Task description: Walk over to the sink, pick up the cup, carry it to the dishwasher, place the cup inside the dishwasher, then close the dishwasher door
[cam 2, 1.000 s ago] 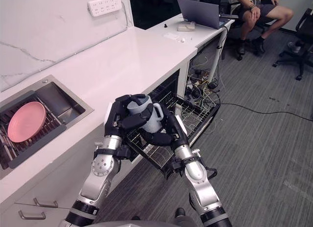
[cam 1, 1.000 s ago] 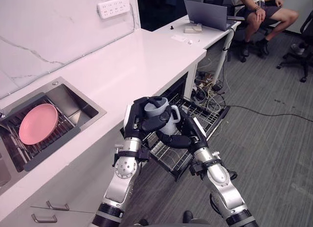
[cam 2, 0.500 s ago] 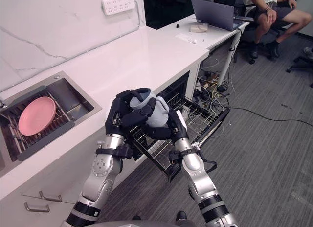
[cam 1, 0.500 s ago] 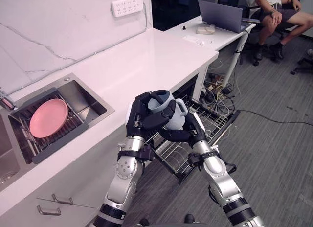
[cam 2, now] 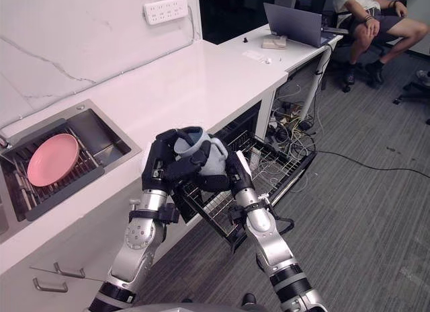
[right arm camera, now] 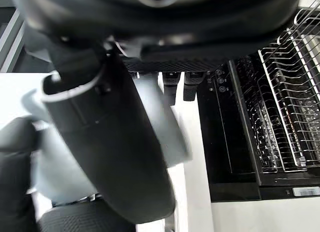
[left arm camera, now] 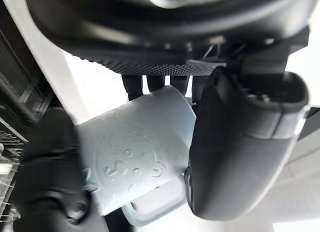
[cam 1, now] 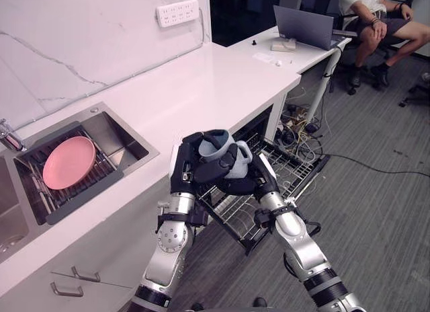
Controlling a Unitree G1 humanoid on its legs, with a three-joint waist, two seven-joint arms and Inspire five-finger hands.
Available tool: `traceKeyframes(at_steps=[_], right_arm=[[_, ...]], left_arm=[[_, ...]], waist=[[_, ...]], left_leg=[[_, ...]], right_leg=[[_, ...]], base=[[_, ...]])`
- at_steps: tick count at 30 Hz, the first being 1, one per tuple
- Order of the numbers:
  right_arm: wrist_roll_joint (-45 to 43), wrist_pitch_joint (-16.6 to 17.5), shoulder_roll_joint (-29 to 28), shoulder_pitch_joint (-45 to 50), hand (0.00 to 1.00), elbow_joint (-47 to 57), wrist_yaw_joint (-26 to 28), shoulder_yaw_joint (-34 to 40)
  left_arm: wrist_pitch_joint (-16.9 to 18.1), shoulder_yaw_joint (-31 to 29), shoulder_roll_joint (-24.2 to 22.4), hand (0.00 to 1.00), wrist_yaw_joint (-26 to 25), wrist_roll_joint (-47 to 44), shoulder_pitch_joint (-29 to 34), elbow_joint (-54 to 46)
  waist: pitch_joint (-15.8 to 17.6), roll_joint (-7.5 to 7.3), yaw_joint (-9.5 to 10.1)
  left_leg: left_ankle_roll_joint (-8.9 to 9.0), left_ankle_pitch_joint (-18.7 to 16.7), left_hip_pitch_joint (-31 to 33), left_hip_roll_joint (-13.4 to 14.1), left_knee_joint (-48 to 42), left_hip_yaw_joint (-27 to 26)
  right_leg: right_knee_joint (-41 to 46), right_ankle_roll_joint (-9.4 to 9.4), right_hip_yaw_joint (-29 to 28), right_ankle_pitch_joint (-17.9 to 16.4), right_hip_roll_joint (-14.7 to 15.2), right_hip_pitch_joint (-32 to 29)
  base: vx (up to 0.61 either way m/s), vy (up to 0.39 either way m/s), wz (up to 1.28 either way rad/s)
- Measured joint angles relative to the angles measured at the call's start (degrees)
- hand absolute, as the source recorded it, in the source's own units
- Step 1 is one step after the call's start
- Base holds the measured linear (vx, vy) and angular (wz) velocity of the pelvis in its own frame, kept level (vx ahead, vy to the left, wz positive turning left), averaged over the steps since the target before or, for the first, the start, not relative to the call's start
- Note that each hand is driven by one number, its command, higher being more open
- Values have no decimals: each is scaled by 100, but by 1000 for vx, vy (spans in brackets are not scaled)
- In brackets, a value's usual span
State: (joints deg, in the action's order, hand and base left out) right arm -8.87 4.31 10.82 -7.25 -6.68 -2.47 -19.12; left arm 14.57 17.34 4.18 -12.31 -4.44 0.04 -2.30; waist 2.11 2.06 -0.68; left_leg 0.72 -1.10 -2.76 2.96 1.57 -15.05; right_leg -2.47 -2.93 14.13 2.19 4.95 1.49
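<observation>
Both hands on the cup (cam 1: 218,150), held in the air over the near end of the pulled-out dishwasher rack (cam 1: 285,165), just off the table (cam 1: 201,83) edge. Left hand (cam 1: 193,165): forearm up, fingers curled over the cup's rim and far side, thumb across the front. Right hand (cam 1: 243,185): comes in from below on the rack side, fingers wrapped under the cup's base, thumb against its wall. Cup is tilted, with its handle toward the rack. Left wrist view shows the cup's side with raised marks (left arm camera: 132,164) moulded in, too blurred to read. Right wrist view shows a small label (right arm camera: 305,191) on the dishwasher front below the rack, print too small to read. Sink (cam 1: 114,134) is well away from the rack on the left-arm side, with a pink plate (cam 1: 68,162) lying on its grid. Power strip (cam 1: 177,12) is on the wall beyond the rack, no legible marking. Far end of the table past the rack: a laptop (cam 1: 304,26), and a seated person (cam 1: 376,16) behind it.
</observation>
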Motion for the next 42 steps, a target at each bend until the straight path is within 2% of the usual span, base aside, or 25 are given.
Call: traceKeyframes(at_steps=[4,5,18,19,25,31,34,38,42], right_arm=[[-2,-4,-28,0,90,0,2,-27],[-3,-4,-47,0,30,0,-1,-26],[16,-83,-34,1,30,-148,-5,-163],[16,-89,-34,1,30,-174,-6,-163],[216,-91,-31,1,30,-174,-47,-75],[488,-90,-35,29,30,-149,17,181],[590,-42,-125,125,30,-133,6,641],[642,61,118,162,30,-156,-52,1346],[856,162,547,221,30,-774,-41,1471]], left_arm=[[90,1,3,30,-91,274,13,42],[119,0,3,30,-118,359,13,51],[196,30,-5,30,-168,205,104,144],[188,30,-5,90,-168,188,117,156],[168,48,-35,90,-118,110,237,140],[41,12,-52,90,119,112,623,70],[-70,-217,-88,90,211,97,809,66],[-226,-619,-24,90,381,-90,1229,182],[-322,-614,186,90,589,-147,1373,554]], waist=[[-3,-4,-1],[-3,-4,-3],[-58,-32,8],[-72,-37,8],[-101,-64,-1],[-101,-66,10],[-100,-67,19],[-92,-78,11],[-70,-99,99]], left_leg=[[2,-1,-35,-8,18,-28],[2,-2,-36,-8,18,-41],[3,-2,-57,-7,29,-108],[3,-2,-57,-8,29,-104],[7,1,-60,-18,28,-34],[8,1,-40,-22,29,25],[7,1,-15,-27,28,50],[9,8,68,-38,22,174],[-1,42,233,-50,12,286]], right_leg=[[-75,-3,-26,42,-2,51],[-88,-4,-39,53,-4,51],[-187,-3,-95,121,-18,87],[-188,-3,-91,120,-17,90],[-207,-4,-25,119,-8,131],[-235,-8,37,117,-7,153],[-235,-13,67,112,1,149],[-234,-34,192,92,37,133],[-216,-42,312,83,85,27]], base=[[-9,0,-3],[-21,-4,-6],[-8,-3,-3],[0,0,0],[-14,-7,5],[-4,-8,6],[-7,-5,5],[-10,-3,15],[-2,4,17]])
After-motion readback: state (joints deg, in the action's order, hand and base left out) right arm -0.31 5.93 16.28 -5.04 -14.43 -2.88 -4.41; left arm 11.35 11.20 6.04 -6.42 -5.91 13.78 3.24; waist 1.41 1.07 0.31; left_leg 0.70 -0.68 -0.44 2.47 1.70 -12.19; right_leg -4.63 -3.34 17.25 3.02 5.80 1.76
